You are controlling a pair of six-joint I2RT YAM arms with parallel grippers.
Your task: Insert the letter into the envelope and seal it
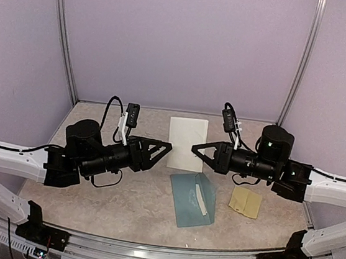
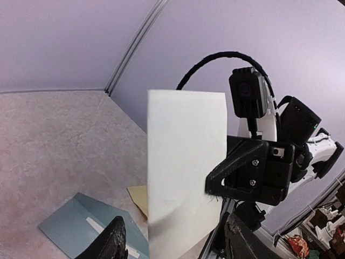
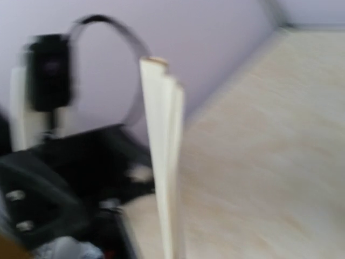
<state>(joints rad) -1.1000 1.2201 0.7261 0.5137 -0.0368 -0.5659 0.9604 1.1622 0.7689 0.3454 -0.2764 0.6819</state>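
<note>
The letter (image 1: 186,143), a folded white sheet, is held up off the table between my two grippers. My right gripper (image 1: 195,151) is shut on its right edge; the left wrist view shows its black finger (image 2: 237,167) pinching the sheet (image 2: 183,162). My left gripper (image 1: 166,149) is open, its two fingers spread on either side of the letter's left edge. The right wrist view is blurred and shows the letter edge-on (image 3: 164,162). The teal-blue envelope (image 1: 191,199) lies flat below the letter, flap open, with a white strip showing, and it also appears in the left wrist view (image 2: 70,229).
A small yellow-tan sticker sheet (image 1: 245,202) lies right of the envelope, under my right arm; it also shows in the left wrist view (image 2: 139,197). Purple walls with metal posts close the back and sides. A metal rail runs along the near edge.
</note>
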